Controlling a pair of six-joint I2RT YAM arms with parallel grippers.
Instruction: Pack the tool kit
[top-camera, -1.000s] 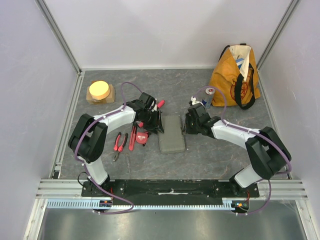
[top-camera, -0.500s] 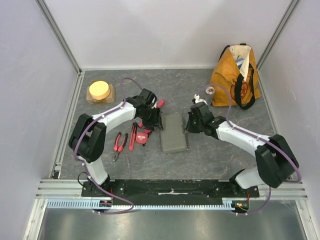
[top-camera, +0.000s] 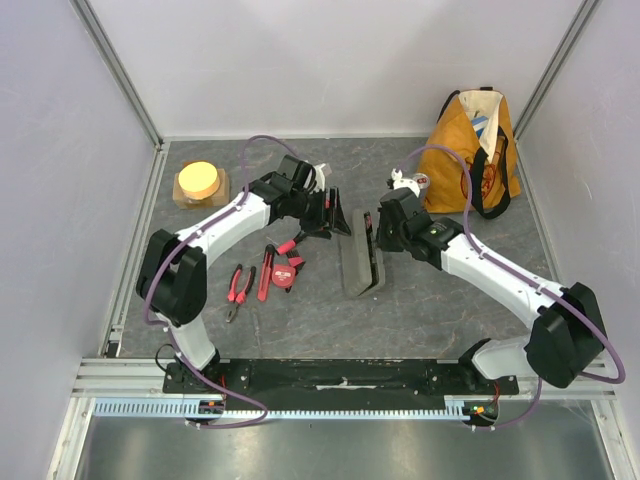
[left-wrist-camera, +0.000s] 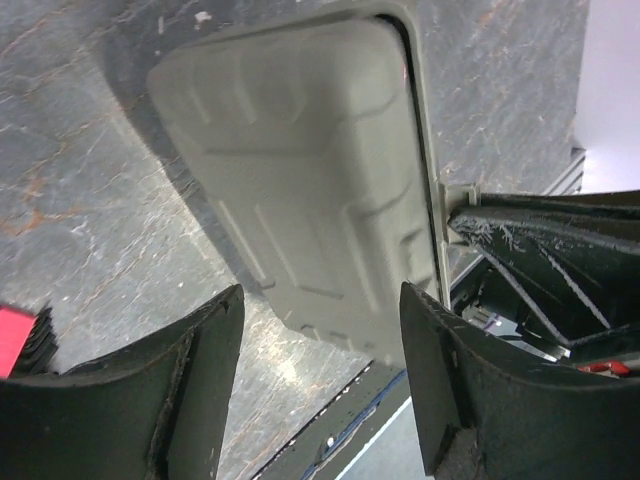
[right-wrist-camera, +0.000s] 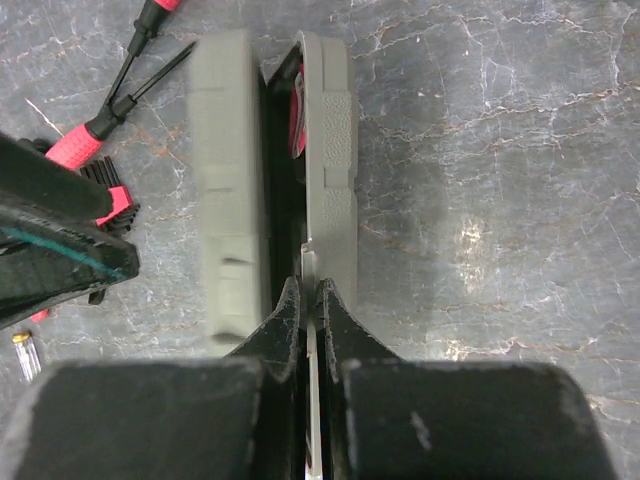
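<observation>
— Since the case (top-camera: 362, 255) stands on its long edge in the middle of the table (top-camera: 430, 300), its halves parted only a crack, how far along do we judge the packing?

— Barely begun, we think. We are only getting it open. Our right gripper (right-wrist-camera: 310, 300) is pinched together on the thin rim of one half. Our left gripper (left-wrist-camera: 320, 390) has its fingers spread wide and faces the moulded outer shell of the other half, gripping nothing.

— And the tools?

— Nearly all are loose on the table to the left of the case. The pliers (top-camera: 238, 285) lie farthest left, the cutter (top-camera: 266, 275) beside them and the tape measure (top-camera: 284, 277) next to that. A screwdriver (top-camera: 290, 245) lies nearer the case. Through the crack we glimpse something red inside, but we cannot tell what it is.

— So what is left?

— We must lay the case open flat, seat each tool and shut it.

— Any writing to read?

— None on the case that we can see. The tote bag (top-camera: 470, 150) at the back right carries a dark print, too small for us to read.
</observation>
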